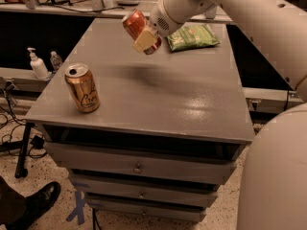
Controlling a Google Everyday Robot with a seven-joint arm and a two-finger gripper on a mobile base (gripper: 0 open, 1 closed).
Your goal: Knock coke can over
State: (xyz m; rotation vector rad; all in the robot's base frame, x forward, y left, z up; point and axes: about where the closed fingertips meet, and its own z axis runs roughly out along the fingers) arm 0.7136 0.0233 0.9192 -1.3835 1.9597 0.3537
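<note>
Over the table (192,95), coke can (134,22) tilts against pincer (147,42).

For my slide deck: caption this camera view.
Gripper at the tilted coke can above the table; gold can upright front left.

Smooth cream-white arm (249,18), all fat rounded tube sections, and there's a small dotted grille near the wrist. The gripper (145,41), pale tan at its tip, hangs over the tabletop's (158,95) far end.

Gray table (182,104) w/ gold can (82,88), chip bag (193,36); hand (146,38) above.
</note>
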